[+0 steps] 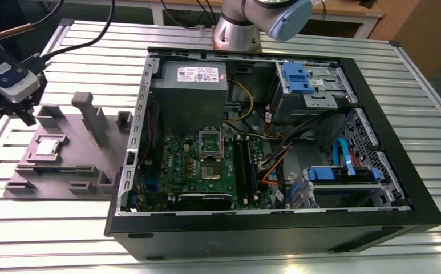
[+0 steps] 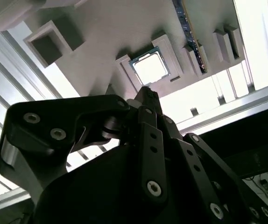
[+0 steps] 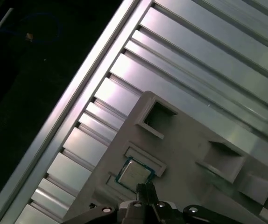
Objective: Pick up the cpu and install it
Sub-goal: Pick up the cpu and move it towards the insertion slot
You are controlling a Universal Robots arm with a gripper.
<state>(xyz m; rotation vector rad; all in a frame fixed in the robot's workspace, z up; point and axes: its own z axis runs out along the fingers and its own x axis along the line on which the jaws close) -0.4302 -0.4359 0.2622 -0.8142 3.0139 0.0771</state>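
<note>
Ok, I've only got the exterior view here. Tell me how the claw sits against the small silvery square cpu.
Observer: In the second wrist view the claw points at the small silvery square cpu, its tip close by the chip's edge.
Operator: Confirm the chip is seated.
Observer: It lies flat in a walled pocket of the grey plastic fixture.
Operator: Report its neighbour.
Observer: A thin dark circuit strip stands on edge in a slot beside that pocket.
</note>
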